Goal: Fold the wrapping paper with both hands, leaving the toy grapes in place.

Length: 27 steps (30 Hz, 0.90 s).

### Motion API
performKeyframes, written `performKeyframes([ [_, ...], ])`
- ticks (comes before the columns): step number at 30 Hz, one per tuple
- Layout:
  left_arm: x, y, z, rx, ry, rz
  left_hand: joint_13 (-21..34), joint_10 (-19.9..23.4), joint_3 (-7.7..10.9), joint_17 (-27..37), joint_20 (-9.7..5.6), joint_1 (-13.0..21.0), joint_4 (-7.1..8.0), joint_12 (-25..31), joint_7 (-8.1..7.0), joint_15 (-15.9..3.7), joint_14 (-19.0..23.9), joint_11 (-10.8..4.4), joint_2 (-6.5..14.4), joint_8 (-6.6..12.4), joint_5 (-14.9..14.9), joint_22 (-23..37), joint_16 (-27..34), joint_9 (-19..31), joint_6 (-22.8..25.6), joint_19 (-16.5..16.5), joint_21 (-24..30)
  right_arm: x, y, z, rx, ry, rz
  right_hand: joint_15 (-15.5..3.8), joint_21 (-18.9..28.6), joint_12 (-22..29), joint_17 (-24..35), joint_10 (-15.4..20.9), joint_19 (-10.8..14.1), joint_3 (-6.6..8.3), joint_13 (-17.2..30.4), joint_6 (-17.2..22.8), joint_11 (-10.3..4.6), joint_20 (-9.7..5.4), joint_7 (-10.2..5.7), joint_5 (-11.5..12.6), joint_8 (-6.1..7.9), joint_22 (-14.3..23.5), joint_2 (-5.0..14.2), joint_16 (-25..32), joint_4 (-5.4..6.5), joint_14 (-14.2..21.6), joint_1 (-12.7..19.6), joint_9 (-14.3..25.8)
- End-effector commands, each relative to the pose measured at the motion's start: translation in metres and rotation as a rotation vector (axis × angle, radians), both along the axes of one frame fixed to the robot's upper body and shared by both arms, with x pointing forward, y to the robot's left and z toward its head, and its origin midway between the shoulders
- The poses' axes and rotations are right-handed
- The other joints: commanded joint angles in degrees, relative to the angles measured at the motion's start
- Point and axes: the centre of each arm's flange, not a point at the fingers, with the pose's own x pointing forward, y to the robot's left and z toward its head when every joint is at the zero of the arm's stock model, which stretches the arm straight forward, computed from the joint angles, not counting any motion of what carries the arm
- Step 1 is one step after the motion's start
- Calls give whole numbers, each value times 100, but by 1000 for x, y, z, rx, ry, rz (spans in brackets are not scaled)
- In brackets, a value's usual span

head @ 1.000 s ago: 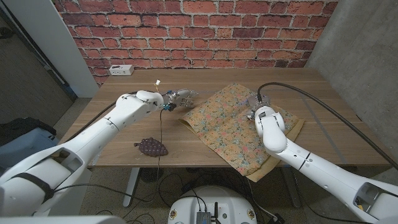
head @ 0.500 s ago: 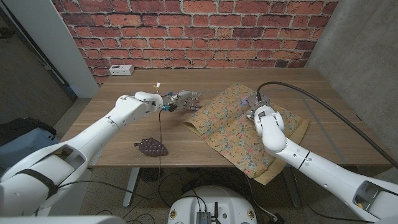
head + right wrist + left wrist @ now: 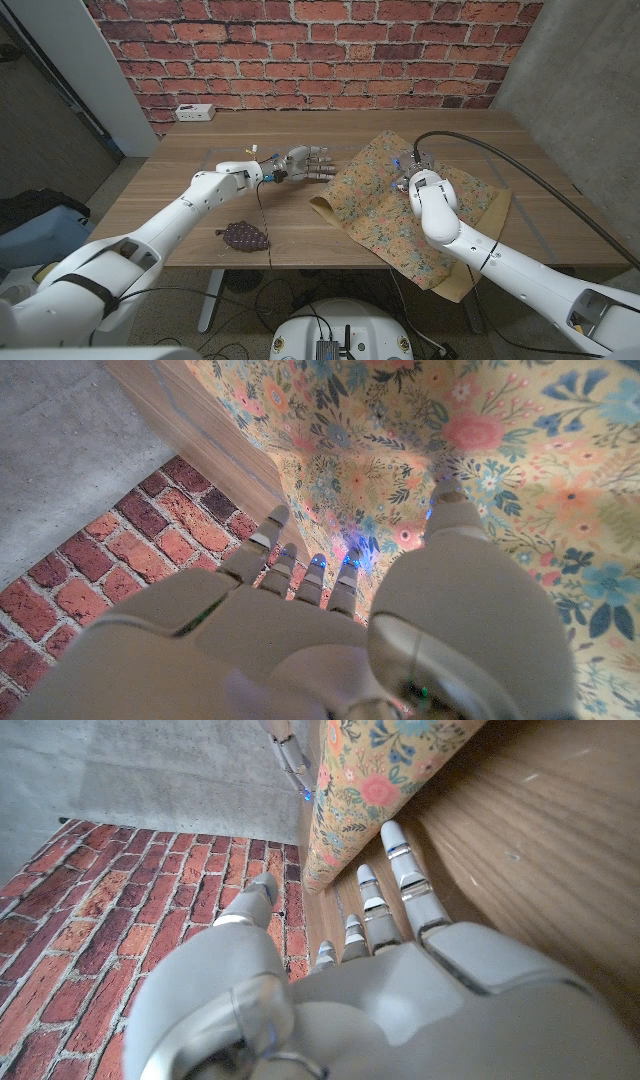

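In the head view the left arm reaches in from the lower left across the wooden table, and the left hand is stretched out with its fingers straight and apart, holding nothing, its tips near the left edge of the floral wrapping paper. The paper lies on the right half of the table, and its near corner hangs over the front edge. The right arm bends over the paper and the right hand is down on it near the far side; whether it pinches the paper there I cannot tell from this view. The toy grapes lie near the front edge, well apart from the paper. In the left wrist view the left hand is open, fingers extended toward the raised paper edge, close to it. In the right wrist view the right hand is open, its fingers extended over the flowered paper, which rises in folds around them
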Motion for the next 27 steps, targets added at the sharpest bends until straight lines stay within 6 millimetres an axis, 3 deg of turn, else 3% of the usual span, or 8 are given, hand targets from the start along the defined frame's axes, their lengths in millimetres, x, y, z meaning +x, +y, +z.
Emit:
performKeyframes([
  [1, 7, -15, -6, -119, 52, -184, 6, -7, -34, 11, 6, -50, 38, 27, 79, 79, -32, 123, -95, -26, -10, 26, -34, 6, -82, 103, 48, 1, -1, 0, 8, 2, -2, -504, 40, 44, 10, 49, 56, -36, 28, 4, -8, -6, 19, 41, 38, 14, 31, 31, 2, 65, 44, 31],
  [6, 9, -18, -7, -73, 84, -197, 2, 90, -64, 13, -82, -108, 58, 49, 102, -161, 198, 126, -156, -6, -13, 16, 10, 7, -108, 378, 169, 2, -2, 1, 11, 1, 1, -510, 38, 42, 10, 47, 55, -54, 28, 5, -11, -7, 19, 51, 39, 14, 36, 31, 10, 66, 46, 32],
  [12, 8, -11, 0, 225, 143, -49, 15, 1009, -173, 169, -715, -390, 152, 309, 343, -580, 1846, 74, -227, 131, -94, 85, 432, -4, 383, 1207, 684, 3, -2, 3, 16, -4, 9, -504, 41, 44, 10, 55, 68, -82, 28, 5, 1, 6, 33, 68, 39, 13, 43, 34, 19, 79, 55, 32],
  [17, 3, -6, 8, 416, 196, 27, 34, 2051, -529, 512, -727, -904, 288, 595, 530, -499, 2616, 265, -503, 181, -196, 408, 764, -12, 891, 1407, 1200, 4, -3, 6, 21, -10, 12, -510, 41, 47, 10, 65, 71, -108, 28, 14, -4, 4, 45, 81, 42, 13, 46, 37, 27, 92, 59, 32],
  [20, 2, -4, 12, 508, 227, 46, 36, 2256, -649, 590, -743, -1073, 316, 628, 632, -573, 2789, 272, -641, 178, -220, 506, 852, -13, 990, 1369, 1308, 5, -4, 7, 23, -12, 13, -509, 44, 48, 10, 71, 83, -122, 28, 21, 4, 12, 54, 90, 45, 13, 56, 39, 33, 101, 65, 32],
  [23, 6, -7, 10, 552, 262, -1, 15, 2266, -764, 704, -833, -1283, 376, 550, 839, -662, 3095, 55, -717, 188, -214, 660, 1007, -13, 1163, 1370, 1486, 7, -4, 8, 25, -15, 14, -518, 44, 50, 10, 79, 88, -134, 28, 31, 6, 8, 54, 99, 48, 14, 65, 43, 37, 117, 71, 32],
  [25, 10, -11, 8, 559, 266, -30, -9, 2391, -761, 818, -985, -1302, 362, 524, 854, -817, 3428, -208, -682, 200, -198, 815, 1185, -10, 1306, 1524, 1708, 8, -4, 9, 25, -16, 13, -511, 45, 52, 10, 87, 92, -141, 28, 31, 11, 15, 61, 103, 47, 14, 70, 45, 39, 124, 75, 32],
  [27, 13, -15, 7, 533, 264, -53, -35, 2698, -739, 1186, -1174, -1105, 206, 505, 813, -924, 3673, -506, -628, 217, -190, 1132, 1534, 1, 1542, 1637, 2070, 9, -3, 9, 24, -13, 12, -521, 42, 51, 10, 87, 86, -145, 28, 30, -3, 8, 56, 107, 47, 14, 73, 44, 40, 124, 78, 32],
])
